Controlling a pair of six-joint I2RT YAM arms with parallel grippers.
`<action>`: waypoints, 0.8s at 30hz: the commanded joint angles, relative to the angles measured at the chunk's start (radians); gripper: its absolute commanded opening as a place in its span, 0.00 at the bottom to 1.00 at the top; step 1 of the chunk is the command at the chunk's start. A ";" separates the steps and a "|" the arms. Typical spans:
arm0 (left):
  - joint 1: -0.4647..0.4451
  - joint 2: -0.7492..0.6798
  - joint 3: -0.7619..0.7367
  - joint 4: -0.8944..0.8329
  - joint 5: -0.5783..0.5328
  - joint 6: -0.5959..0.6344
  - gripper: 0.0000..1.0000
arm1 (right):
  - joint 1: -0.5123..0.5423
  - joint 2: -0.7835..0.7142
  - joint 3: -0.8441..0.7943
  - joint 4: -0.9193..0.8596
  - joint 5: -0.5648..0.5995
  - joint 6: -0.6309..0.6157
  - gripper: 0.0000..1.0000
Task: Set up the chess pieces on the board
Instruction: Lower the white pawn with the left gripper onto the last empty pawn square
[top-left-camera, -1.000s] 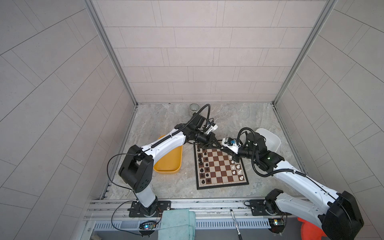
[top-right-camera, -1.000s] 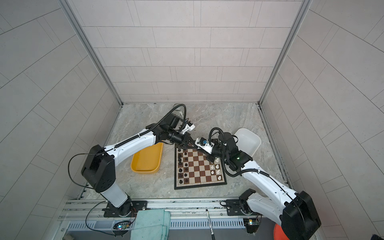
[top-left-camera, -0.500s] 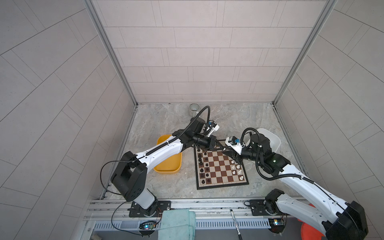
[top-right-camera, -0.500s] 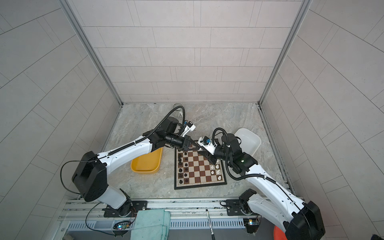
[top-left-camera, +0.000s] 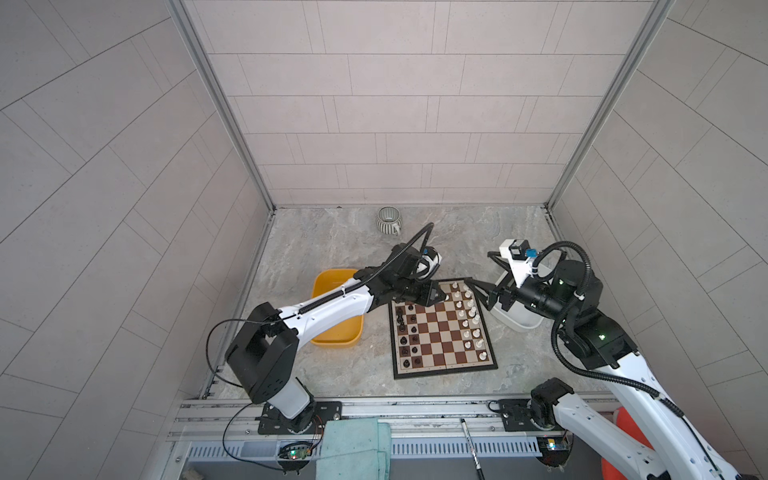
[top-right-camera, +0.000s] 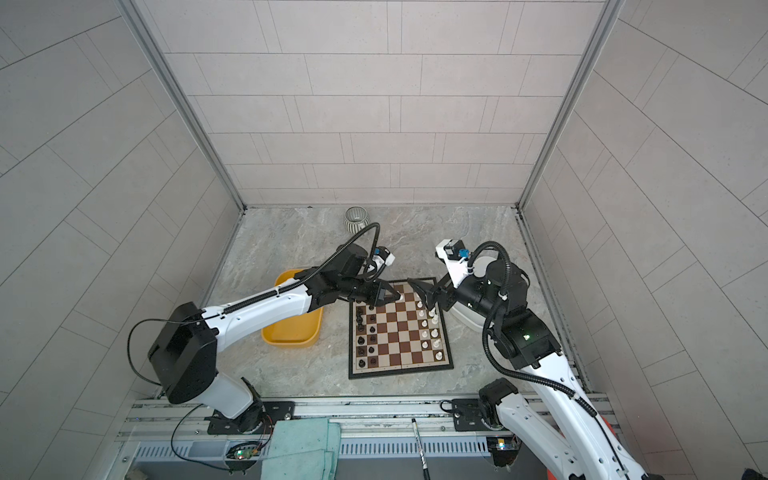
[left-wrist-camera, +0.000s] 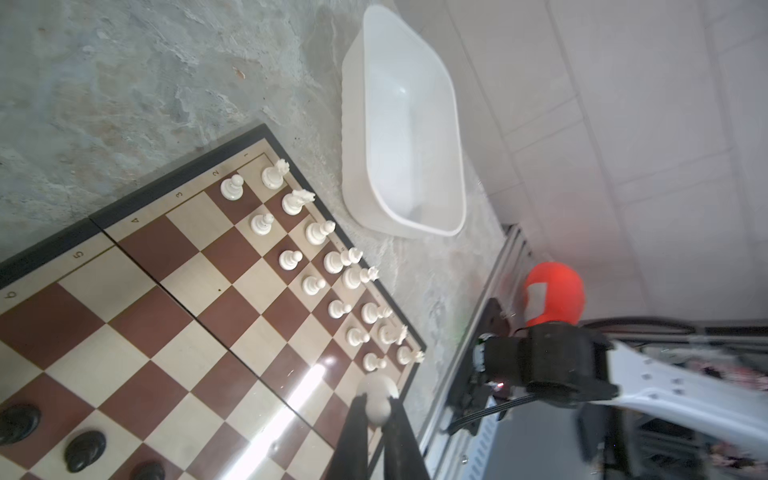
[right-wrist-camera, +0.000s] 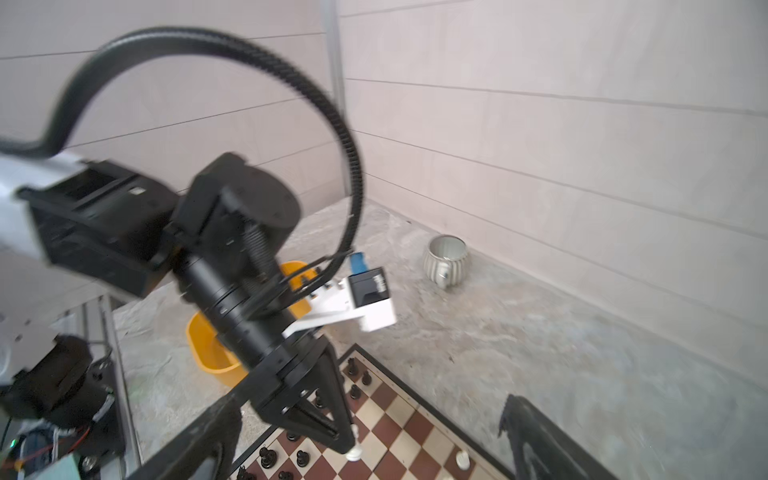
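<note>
So the right claw (top-left-camera: 474, 292) has backed off to the far right corner of the board (top-left-camera: 440, 332) and sprung wide open. The left claw (left-wrist-camera: 378, 411) now pinches a white piece (left-wrist-camera: 379, 392) over the far edge. Pale tiled walls (top-left-camera: 395, 104), grey stone-look table (top-left-camera: 332, 241). Board's mid-table, black pieces (top-left-camera: 409, 332) left, white pieces (top-left-camera: 469, 320) right. In both top views the left arm (top-left-camera: 328, 307) hides its far left corner and the right arm (top-left-camera: 552, 291) hides most of the white tray (top-left-camera: 517, 322). The piece held is a pawn.

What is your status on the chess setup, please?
Left gripper shut on white pawn, above far end of board. Right gripper open, close alongside.
</note>
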 joint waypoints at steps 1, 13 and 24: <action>-0.092 0.025 0.057 -0.106 -0.165 0.153 0.00 | -0.079 0.062 0.124 -0.279 0.286 0.190 0.99; -0.373 0.189 0.088 -0.068 -0.377 0.239 0.00 | -0.435 0.076 0.048 -0.505 0.188 0.447 0.99; -0.397 0.337 0.143 -0.062 -0.353 0.206 0.00 | -0.454 -0.001 -0.015 -0.510 0.130 0.482 0.99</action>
